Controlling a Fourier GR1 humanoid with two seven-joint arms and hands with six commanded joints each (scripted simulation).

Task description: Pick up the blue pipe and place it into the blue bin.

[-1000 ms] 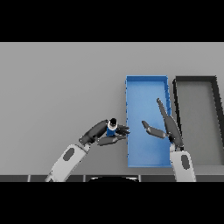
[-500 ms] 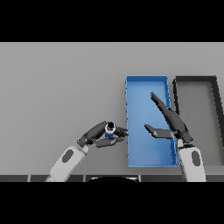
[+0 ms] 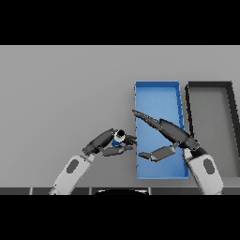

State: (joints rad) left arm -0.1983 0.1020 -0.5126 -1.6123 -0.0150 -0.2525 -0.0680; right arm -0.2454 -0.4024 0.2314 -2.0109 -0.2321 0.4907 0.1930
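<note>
Head view, single camera, looking down on the grey table [image 3: 65, 89]. Left hand [image 3: 107, 143] sits low in the frame, just left of centre, its white and grey forearm running down to the lower left edge. Its fingers and thumb are curled round the blue pipe [image 3: 118, 137], so the pipe is gripped; only a short blue piece with a pale ring end shows between the dark fingers, the open end facing roughly upward toward the camera. The pipe is just beside the left wall of the blue bin [image 3: 157, 87], outside it, level with the bin's lower half; whether it is lifted off the table or resting on it cannot be told. The blue bin is a long rectangular tray standing right of centre, its long axis running from upper to lower frame. Right hand [image 3: 171, 133] lies over the bin's lower half, forearm coming in from the lower right. Its fingers are straight and stretched toward the upper left, tips reaching the bin's left wall, thumb spread apart below and pointing left; it is open and holds nothing. The fingertips of the two hands are near each other but apart. A black bin [image 3: 208, 86] of like shape stands just beside the blue bin at the right of the frame.
</note>
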